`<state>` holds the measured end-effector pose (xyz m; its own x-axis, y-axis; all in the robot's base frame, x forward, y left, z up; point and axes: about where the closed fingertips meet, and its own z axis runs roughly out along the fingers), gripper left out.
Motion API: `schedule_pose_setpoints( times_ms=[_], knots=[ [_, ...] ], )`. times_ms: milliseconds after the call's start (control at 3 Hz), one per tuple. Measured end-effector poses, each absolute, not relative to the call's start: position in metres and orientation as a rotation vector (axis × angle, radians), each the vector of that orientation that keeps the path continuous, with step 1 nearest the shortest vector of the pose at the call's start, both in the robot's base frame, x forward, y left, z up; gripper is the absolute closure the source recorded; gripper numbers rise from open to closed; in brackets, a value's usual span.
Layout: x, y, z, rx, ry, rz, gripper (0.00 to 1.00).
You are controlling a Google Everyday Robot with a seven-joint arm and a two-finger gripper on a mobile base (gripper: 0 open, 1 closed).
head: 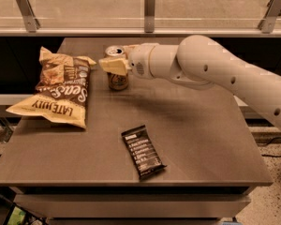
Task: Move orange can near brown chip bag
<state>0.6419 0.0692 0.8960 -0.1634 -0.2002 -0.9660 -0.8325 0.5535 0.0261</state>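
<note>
Releases the orange can near its top with the gripper, one finger across the can's front and the other behind it. Leaves the can upright at the rear centre of the table. Places the can just beside the brown chip bag, apart from it. Reaches in from the right side of the view on the white arm. Shows a black snack bar lying flat toward the front edge, well apart from the can.

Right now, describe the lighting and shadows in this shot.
Camera view: warm amber light; the arm casts a soft shadow on the table beside the orange can, where the gripper sits at the can's top; no harsh glare on the brown chip bag.
</note>
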Motion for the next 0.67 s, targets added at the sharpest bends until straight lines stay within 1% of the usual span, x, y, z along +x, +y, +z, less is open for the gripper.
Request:
schedule_pose_setpoints(
  times_ms=[333,667],
  knots=[
    [0.6412,0.0713,0.8964,-0.880,1.674,0.710,0.00],
    [0.6411,0.0713,0.8964,-0.880,1.674,0.710,0.00]
  ],
)
